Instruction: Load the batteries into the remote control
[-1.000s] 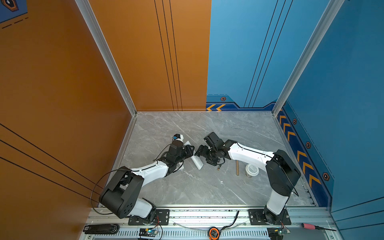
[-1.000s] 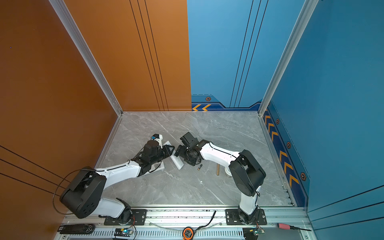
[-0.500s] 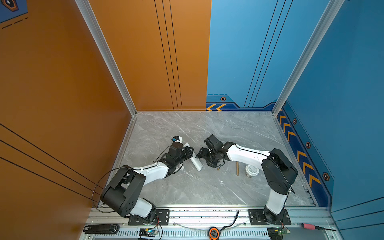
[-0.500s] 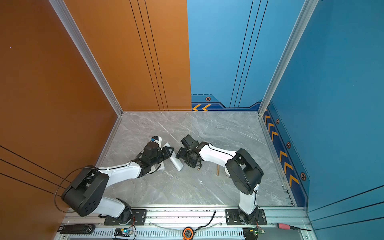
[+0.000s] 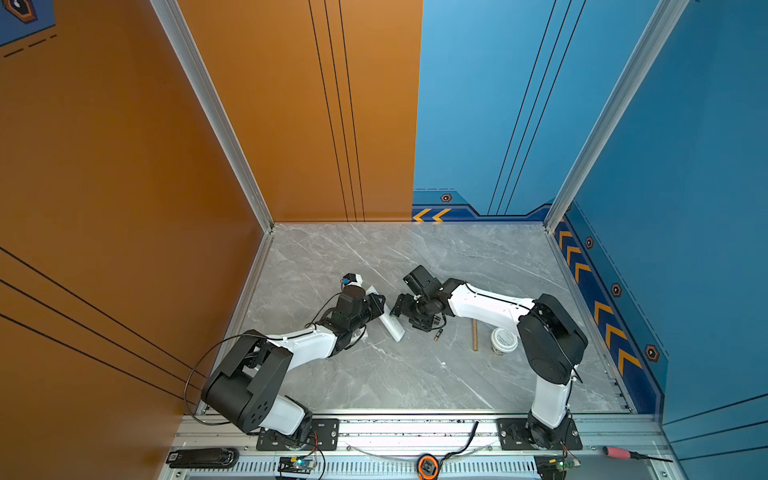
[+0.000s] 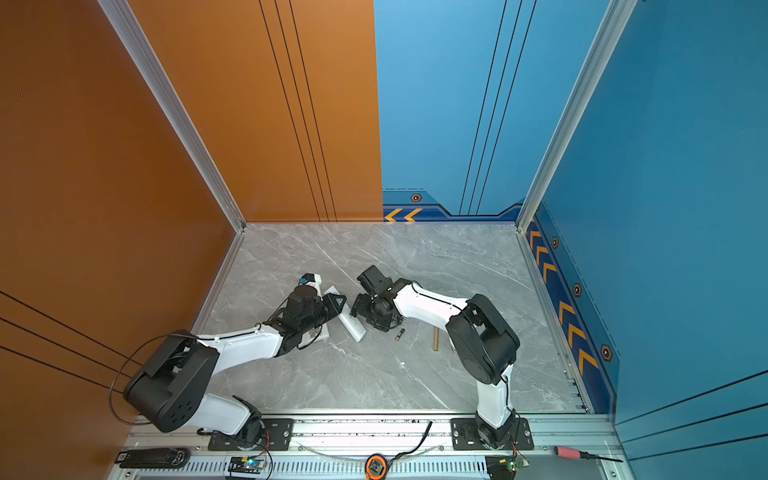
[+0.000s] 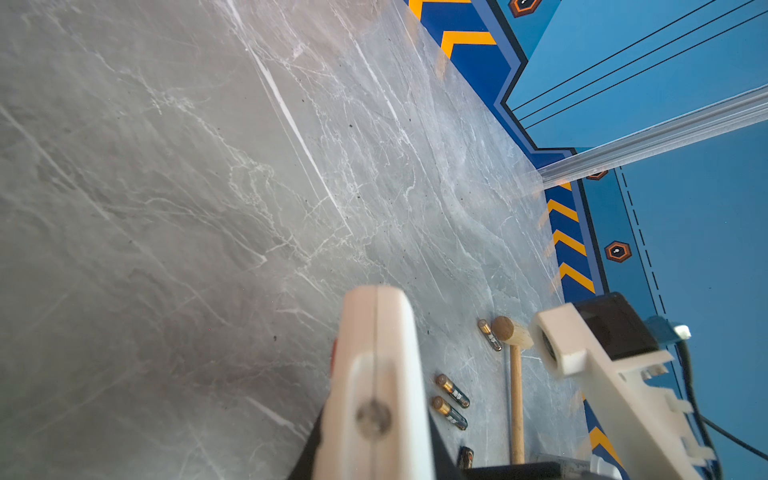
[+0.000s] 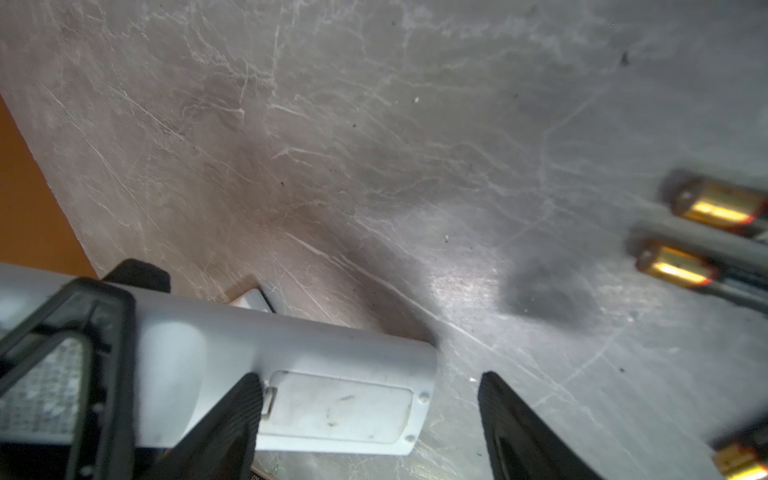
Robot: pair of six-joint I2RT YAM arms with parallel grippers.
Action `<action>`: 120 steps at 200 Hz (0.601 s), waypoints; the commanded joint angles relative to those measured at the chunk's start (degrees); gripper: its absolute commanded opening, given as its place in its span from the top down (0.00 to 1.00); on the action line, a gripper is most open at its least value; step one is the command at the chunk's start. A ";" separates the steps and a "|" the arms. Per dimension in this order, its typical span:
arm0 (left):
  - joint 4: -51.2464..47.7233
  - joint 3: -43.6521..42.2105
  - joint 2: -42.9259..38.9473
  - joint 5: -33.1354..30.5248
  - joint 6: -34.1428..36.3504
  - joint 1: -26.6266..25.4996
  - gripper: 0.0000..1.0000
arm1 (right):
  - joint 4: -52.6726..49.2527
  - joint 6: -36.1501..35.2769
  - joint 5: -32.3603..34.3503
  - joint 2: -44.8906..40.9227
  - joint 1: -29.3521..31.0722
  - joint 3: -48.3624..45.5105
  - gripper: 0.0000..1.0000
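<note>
Top view: my left gripper point(image 5: 377, 303) clamps the remote point(image 5: 392, 326); one battery point(image 5: 437, 333) lies at its four o'clock. Left wrist: batteries point(image 7: 452, 390) lie loose, none loaded. Right wrist: my right gripper point(image 8: 368, 376) stands wide over the remote's end; the cover point(image 8: 336, 409) looks still shut, so opening comes first.

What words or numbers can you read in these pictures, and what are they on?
No text can be read clearly anywhere.
batteries: label print, too blurred to read.
cup lid: printing, too small to read.
black box on the front rail: white sticker, too small.
wall strip: orange arrow signs only, no letters.
</note>
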 commanded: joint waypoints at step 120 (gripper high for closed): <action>2.27 -0.96 1.73 -0.43 3.39 -1.39 1.00 | -17.55 -11.59 6.09 5.99 3.48 6.65 0.40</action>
